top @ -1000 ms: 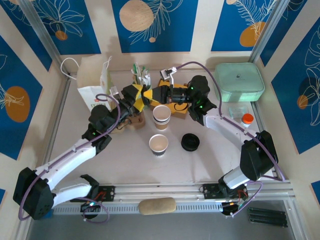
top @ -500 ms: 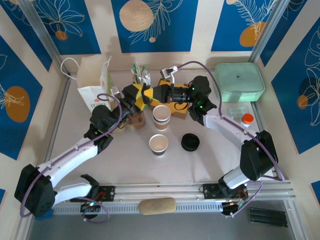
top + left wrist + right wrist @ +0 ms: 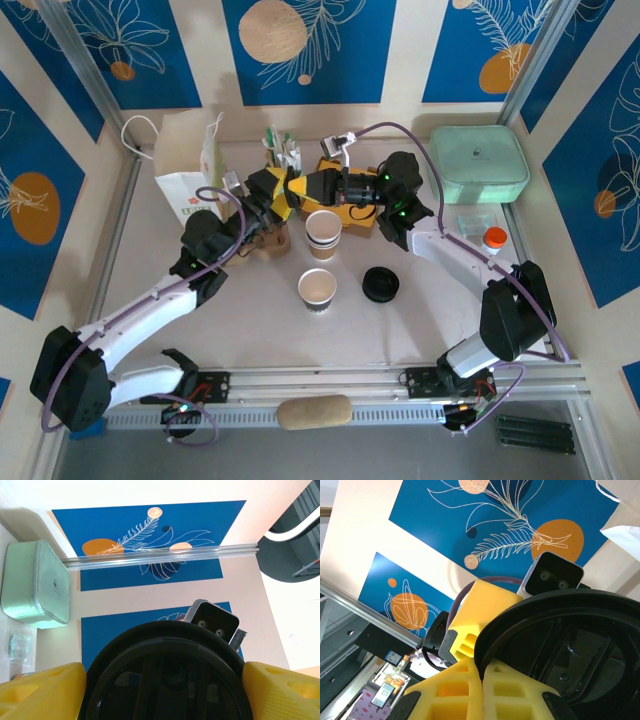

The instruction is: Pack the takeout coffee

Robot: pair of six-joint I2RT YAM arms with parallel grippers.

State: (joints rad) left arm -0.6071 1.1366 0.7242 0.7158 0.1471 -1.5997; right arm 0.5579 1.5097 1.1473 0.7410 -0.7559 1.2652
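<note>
A black round lid (image 3: pixel 165 675) is held in the air at the back of the table, between my two grippers. The left gripper (image 3: pixel 268 188) is shut across the lid's width, a yellow finger (image 3: pixel 42 692) on each side. From the other side the right gripper (image 3: pixel 308 187) is shut on the lid's rim (image 3: pixel 492 645), its yellow fingers (image 3: pixel 455 690) pinched together. Two kraft-brown paper cups stand open below them, one (image 3: pixel 323 232) just under the grippers and one (image 3: pixel 317 288) nearer to me. Another black lid (image 3: pixel 380 284) lies on the table to the right.
A white paper bag (image 3: pixel 188 172) stands at the back left. The mint-green cup of utensils (image 3: pixel 281 150) is behind the grippers, and the brown pulp carrier (image 3: pixel 266 240) sits under the left arm. At the back right is a mint-green box (image 3: pixel 479 163), with an orange-capped bottle (image 3: pixel 494 239) nearer.
The left gripper has barely moved. The lid stays held between both, and the cups have not moved.
</note>
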